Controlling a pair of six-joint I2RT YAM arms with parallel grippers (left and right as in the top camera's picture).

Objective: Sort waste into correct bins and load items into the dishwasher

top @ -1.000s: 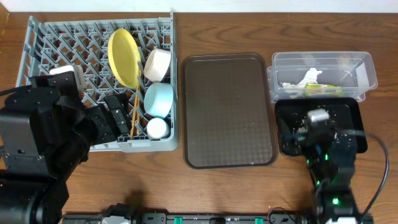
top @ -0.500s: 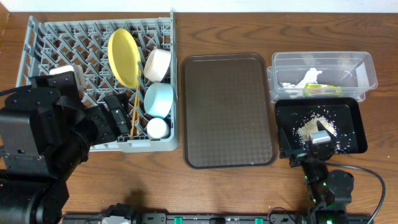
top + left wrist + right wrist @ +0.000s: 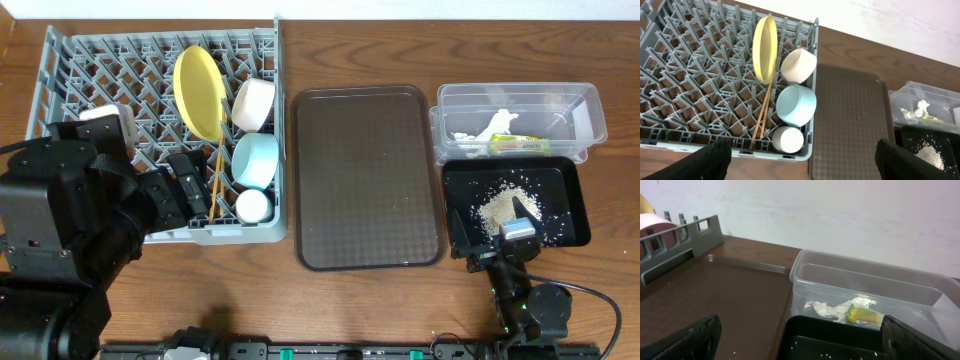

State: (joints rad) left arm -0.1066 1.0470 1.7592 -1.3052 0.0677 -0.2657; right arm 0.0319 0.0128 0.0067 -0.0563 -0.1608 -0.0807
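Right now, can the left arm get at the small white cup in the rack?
Probably yes. The left claw hangs open high above the small white cup, which sits uncovered at the dish rack's near corner. Only the chopsticks and light blue bowl crowd it.

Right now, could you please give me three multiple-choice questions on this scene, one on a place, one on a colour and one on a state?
1. Where do the rice-like crumbs lie?
A) in the clear tub
B) in the black tray
C) on the brown tray

2. What colour is the plate in the grey rack?
A) yellow
B) red
C) green

3. How does the right gripper stand?
A) shut on the wrapper
B) shut on a chopstick
C) open, holding nothing

Answers:
1 B, since the crumbs are heaped on the black tray's floor.
2 A, since the plate standing on edge is yellow.
3 C, since its fingers sit wide apart with nothing between them.
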